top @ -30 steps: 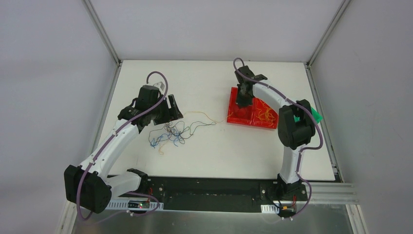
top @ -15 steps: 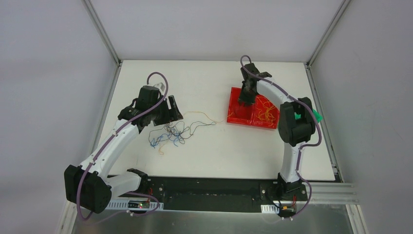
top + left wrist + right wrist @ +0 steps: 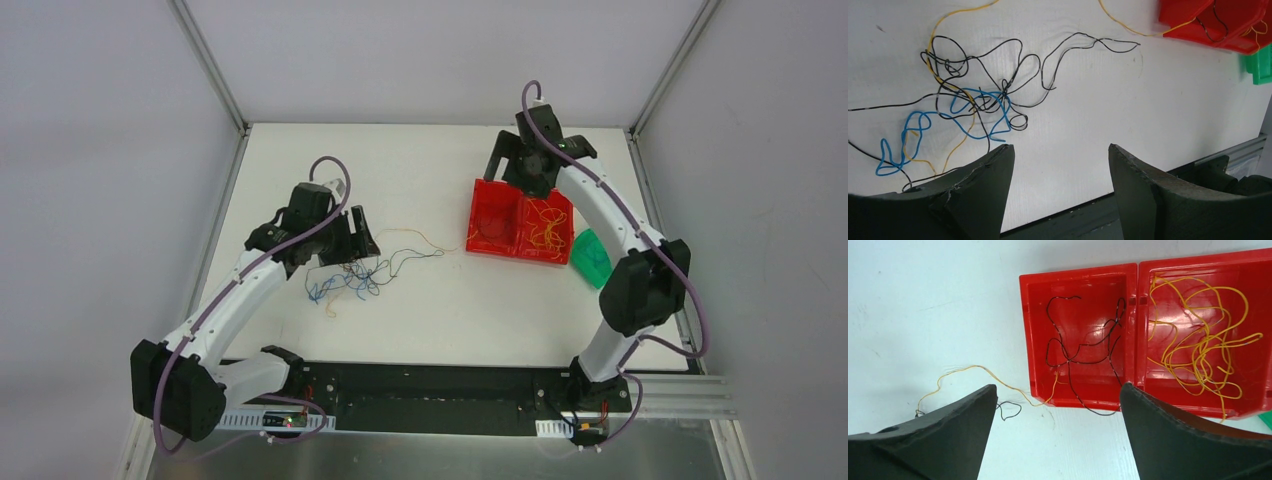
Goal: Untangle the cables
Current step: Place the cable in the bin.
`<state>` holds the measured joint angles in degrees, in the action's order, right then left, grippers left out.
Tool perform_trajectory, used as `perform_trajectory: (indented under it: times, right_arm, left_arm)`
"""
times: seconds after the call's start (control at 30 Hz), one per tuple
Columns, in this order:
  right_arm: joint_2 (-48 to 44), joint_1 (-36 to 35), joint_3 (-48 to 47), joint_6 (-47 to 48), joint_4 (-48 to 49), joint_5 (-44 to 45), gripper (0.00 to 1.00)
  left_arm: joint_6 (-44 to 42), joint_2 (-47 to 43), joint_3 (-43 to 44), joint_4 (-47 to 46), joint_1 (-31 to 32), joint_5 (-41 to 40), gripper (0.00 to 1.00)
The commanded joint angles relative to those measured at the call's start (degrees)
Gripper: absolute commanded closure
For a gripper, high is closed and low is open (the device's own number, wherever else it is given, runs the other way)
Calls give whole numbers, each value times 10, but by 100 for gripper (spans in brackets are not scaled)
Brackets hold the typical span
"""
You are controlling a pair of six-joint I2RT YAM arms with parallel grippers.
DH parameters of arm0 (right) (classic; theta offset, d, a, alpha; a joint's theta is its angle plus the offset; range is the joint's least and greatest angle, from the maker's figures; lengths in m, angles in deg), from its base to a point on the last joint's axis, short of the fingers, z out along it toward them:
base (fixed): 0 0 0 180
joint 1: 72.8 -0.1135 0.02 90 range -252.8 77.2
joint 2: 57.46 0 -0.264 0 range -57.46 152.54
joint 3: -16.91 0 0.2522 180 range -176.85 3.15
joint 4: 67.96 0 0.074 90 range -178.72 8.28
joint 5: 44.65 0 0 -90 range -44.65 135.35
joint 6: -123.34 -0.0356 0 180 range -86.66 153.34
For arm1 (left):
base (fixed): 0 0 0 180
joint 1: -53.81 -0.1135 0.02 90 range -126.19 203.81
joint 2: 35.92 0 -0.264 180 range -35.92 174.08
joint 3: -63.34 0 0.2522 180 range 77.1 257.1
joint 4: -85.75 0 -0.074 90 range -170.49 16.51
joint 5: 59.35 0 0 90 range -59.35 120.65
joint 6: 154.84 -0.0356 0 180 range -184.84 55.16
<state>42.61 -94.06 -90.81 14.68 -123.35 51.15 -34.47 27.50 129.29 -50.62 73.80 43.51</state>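
The tangle of cables (image 3: pixel 350 275) lies on the white table: thin black, blue and yellow wires looped together (image 3: pixel 973 100). My left gripper (image 3: pixel 1058 150) hangs open just over its near edge, nothing between the fingers; from above the left gripper (image 3: pixel 358 232) sits at the clump's back left. One yellow cable (image 3: pixel 978 371) trails from the tangle into the left red bin (image 3: pixel 1024 330), where a black cable (image 3: pixel 1068 360) lies loose. Several yellow cables (image 3: pixel 1198 347) fill the right red bin (image 3: pixel 1198 260). My right gripper (image 3: pixel 1058 390) is open and empty above the bins' back edge.
A green bin (image 3: pixel 590 258) stands right of the red bins (image 3: pixel 472 215), near the right arm's elbow. A short black cable end (image 3: pixel 1010 410) lies on the table in front of the left red bin. The frame posts stand at the table's back corners.
My right gripper has opened, left the black cable in the left red bin and risen toward the back. The right arm's elbow swung right, uncovering the green bin. The left arm barely shifted.
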Motion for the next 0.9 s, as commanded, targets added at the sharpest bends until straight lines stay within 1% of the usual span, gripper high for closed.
perform_trajectory:
  times: [0.0, 0.13, 0.27, 0.43, 0.53, 0.67, 0.87]
  right_arm:
    - [-69, -6, 9, 3, -18, 7, 1]
    - [-133, -20, 80, -6, 9, 0, 1]
    - [-217, -34, 211, -33, 56, -17, 1]
    - [-316, -52, 354, -73, 102, -30, 1]
    - [-356, -52, 417, -88, 115, -33, 1]
    - [-379, -51, 465, -92, 126, -26, 1]
    - [-378, -40, 465, -105, 124, -5, 1]
  left_arm:
    - [-19, 10, 2, 2, 35, -7, 29]
    - [-30, 31, 17, 2, 72, -29, 29]
    - [-36, 56, 34, -5, 103, -38, 29]
    - [-55, 81, 37, -47, 133, -24, 29]
    - [-58, 103, 39, -72, 139, -15, 29]
    - [-60, 131, 50, -96, 146, -4, 29]
    - [-66, 157, 71, -104, 154, -6, 30]
